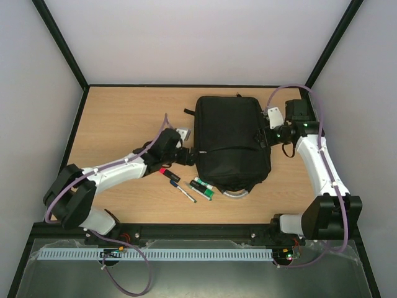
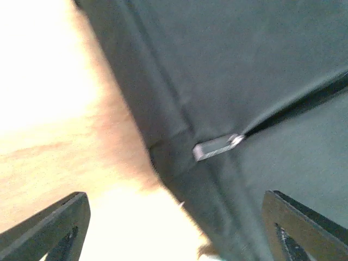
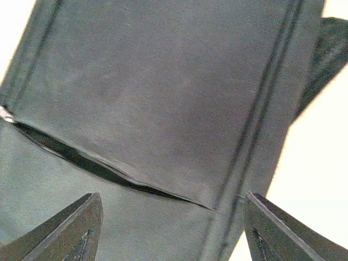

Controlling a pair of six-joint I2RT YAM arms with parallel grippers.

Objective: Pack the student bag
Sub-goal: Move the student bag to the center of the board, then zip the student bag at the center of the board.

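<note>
While my left claw (image 1: 186,155) and right claw (image 1: 268,132) hang spread either side of the bag (image 1: 231,143) flat on the desk (image 1: 121,121), I judge it soft and floppy, best pinched by its zip pull (image 2: 216,147).

We see a light wooden table (image 1: 124,118) with writing things lying loose toward its near side: a black marker with a red cap (image 1: 169,174), a thin white pen with a dark cap (image 1: 183,192) just beside it, and three markers with green on them side by side.
</note>
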